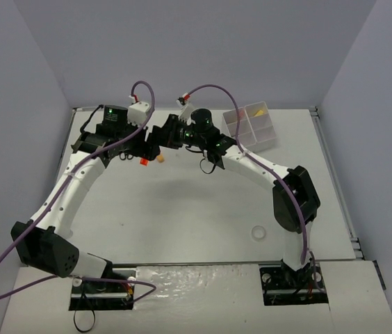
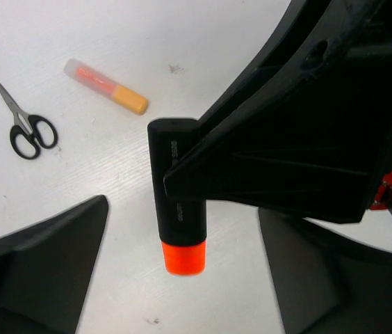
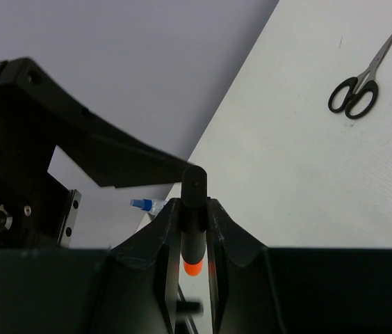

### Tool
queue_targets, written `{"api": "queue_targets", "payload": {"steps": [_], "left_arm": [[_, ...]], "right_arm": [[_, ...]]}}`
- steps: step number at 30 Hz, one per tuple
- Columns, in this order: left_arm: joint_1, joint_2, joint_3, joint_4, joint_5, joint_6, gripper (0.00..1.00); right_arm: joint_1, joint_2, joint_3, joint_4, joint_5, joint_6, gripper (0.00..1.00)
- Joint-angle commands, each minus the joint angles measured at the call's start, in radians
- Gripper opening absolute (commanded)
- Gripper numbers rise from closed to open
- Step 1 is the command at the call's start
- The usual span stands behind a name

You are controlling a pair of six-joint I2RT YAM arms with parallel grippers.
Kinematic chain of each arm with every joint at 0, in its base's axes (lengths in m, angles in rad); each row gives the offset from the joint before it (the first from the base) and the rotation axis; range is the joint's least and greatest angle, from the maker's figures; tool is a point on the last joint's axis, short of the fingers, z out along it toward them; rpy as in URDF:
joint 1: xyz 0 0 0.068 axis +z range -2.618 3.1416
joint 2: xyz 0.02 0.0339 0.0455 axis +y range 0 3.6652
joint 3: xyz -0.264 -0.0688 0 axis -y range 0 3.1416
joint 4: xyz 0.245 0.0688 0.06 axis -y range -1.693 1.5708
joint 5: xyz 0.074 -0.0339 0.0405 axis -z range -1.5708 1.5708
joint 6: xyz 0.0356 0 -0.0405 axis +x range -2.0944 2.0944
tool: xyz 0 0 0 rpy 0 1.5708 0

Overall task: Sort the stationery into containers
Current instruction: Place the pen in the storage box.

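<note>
Sitting pinched in the right gripper (image 3: 191,203), the orange-black highlighter (image 2: 181,224) is at about 11 o'clock over the table (image 1: 203,202) in the top view. Its black barrel is clamped from both sides and its orange cap is left bare. It is held well above the surface. The left gripper (image 1: 146,144) hangs over the same spot, its two fingers (image 2: 43,257) spread wide to either side of the barrel and holding nothing (the right gripper's dark finger crosses between them in the left wrist view). Seen from the highlighter in that view, the peach highlighter (image 2: 105,85) lies at 11 o'clock, near but apart. The small black scissors (image 2: 23,125) lie at 10 o'clock, farther out, blades pointing away from the barrel. In the top view the white organiser box (image 1: 260,144) stands at 1 o'clock on the table, well apart from both grippers, with something yellow (image 1: 255,110) in one of its far compartments. The white tape ring (image 1: 257,233) lies by itself at 5 o'clock.
</note>
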Motion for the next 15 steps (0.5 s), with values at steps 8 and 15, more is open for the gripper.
{"api": "queue_targets", "payload": {"steps": [8,15], "left_arm": [[0.002,-0.032,0.087,-0.04,-0.064,0.007,0.97],[0.024,-0.015,0.058,-0.087,-0.114,0.011,0.97]], "right_arm": [[-0.396,-0.191,0.067,-0.199,0.264,-0.256,0.0],[-0.664,-0.188,0.103,-0.245,0.486,-0.38,0.0]]}}
